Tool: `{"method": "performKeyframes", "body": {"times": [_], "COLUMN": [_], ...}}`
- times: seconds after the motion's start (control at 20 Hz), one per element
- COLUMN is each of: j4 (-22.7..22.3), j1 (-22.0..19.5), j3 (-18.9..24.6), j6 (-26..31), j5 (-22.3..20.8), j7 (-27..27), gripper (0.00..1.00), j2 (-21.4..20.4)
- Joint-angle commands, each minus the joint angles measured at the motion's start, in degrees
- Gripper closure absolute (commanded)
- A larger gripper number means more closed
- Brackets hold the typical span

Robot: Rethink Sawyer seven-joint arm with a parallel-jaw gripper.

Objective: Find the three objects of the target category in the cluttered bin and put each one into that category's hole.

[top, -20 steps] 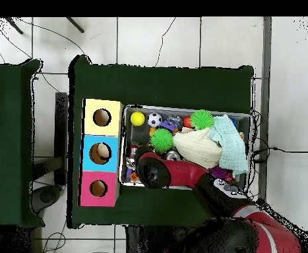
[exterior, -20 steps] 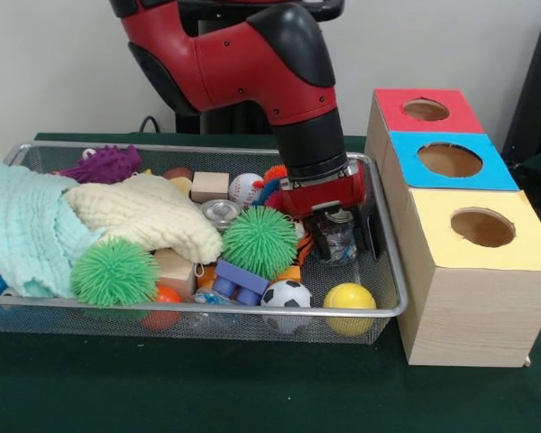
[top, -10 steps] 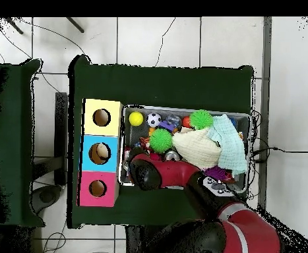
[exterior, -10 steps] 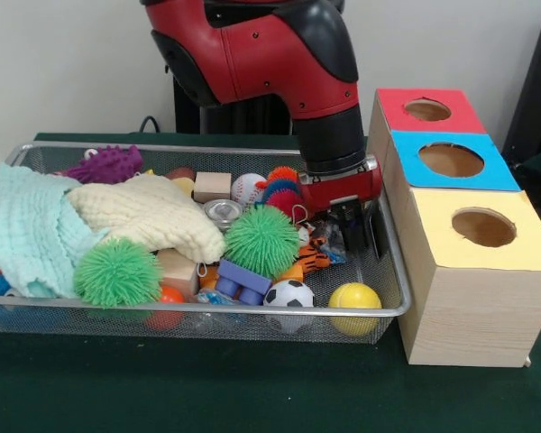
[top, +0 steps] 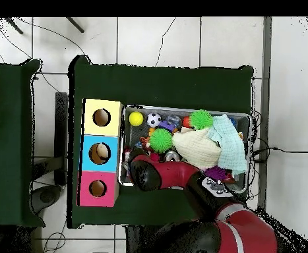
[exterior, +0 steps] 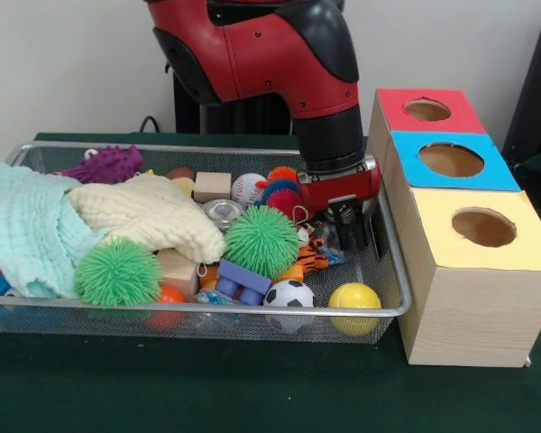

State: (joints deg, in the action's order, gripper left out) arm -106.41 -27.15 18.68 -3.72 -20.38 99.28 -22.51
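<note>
While the gripper (exterior: 354,225) hangs low at the bin's (exterior: 392,271) box-side end, whether it grips anything I cannot tell; a clear object, likely a target, lies at the fingers, the holed box (exterior: 469,225) beside it.

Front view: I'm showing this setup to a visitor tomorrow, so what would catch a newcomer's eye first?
The big red and black arm dominates, coming down into the right end of the wire bin, its hand low among the toys. Next come the two spiky green balls, one mid-bin and one at the front left. Right of the bin stands the wooden box with red, blue and yellow tops, each with a round hole.
</note>
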Motion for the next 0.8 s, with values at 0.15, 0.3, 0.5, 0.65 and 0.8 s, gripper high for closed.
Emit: {"method": "performKeyframes", "body": {"times": [0.15,0.3,0.5,0.65,0.8], "j4": [0.83,0.96,1.03,0.91,0.86], "j1": [3.52,4.22,4.35,4.41,4.73], "j3": [-0.42,-1.49,-1.73,-1.76,-2.42], "j6": [7.28,6.66,7.87,8.93,9.82], "j5": [1.31,1.33,2.03,2.65,3.15], "j7": [5.79,6.02,6.05,6.07,6.00], "gripper": [0.00,0.00,0.00,0.00,0.00], "j2": [1.64,0.91,0.68,0.43,0.06]}}
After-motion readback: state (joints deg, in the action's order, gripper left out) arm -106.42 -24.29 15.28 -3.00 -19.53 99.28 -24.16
